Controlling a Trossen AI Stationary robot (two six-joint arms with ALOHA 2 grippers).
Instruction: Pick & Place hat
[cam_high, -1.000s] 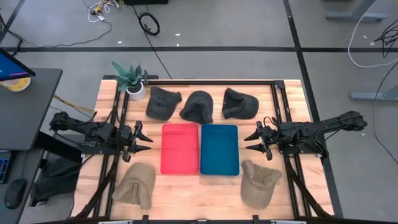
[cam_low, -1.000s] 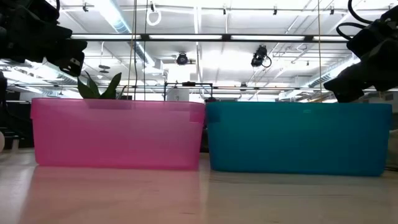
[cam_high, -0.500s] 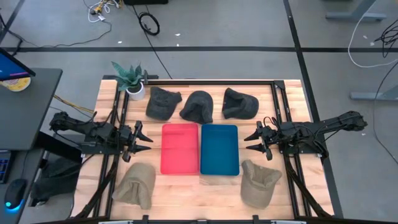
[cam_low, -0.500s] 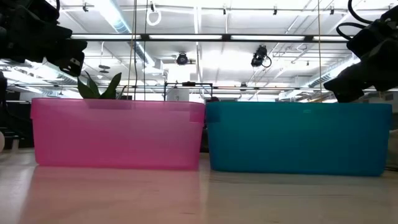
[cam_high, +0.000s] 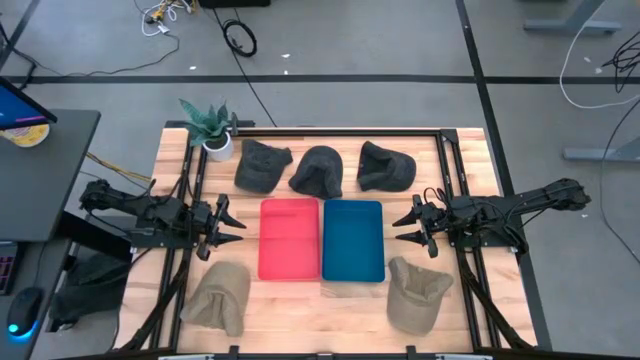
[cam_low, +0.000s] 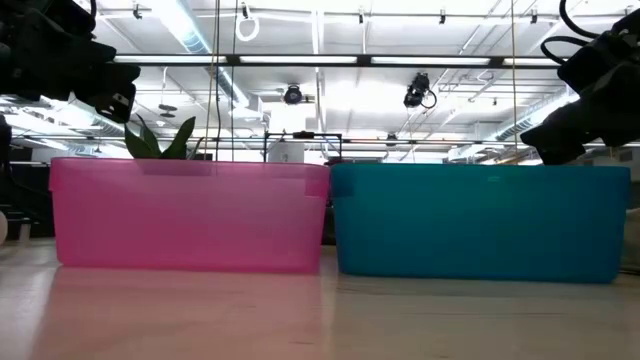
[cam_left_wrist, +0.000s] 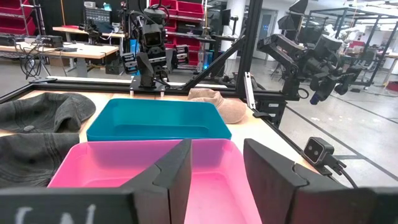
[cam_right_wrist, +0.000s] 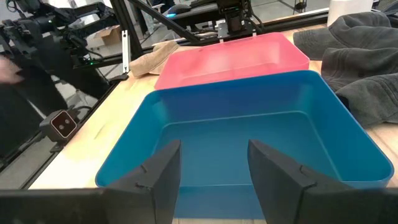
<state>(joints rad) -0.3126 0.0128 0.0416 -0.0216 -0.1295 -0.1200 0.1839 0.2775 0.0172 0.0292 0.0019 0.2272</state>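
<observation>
Two bins side by side in the middle of the table (cam_high: 470, 150): pink bin (cam_high: 290, 239) on the left, blue bin (cam_high: 353, 240) on the right, walls touching. Both empty inside.

Three dark hats in a row behind the bins: left (cam_high: 261, 164), middle (cam_high: 317, 171), right (cam_high: 384, 166). Two tan hats at the front: one (cam_high: 218, 297) near the pink bin's front corner, other (cam_high: 416, 293) just beside the blue bin's front corner.

Left gripper (cam_high: 232, 226) beside the pink bin, fingers part open, holding nothing. Right gripper (cam_high: 405, 226) beside the blue bin, also part open and empty.

Small plant (cam_high: 208, 125) at the back left corner.
</observation>
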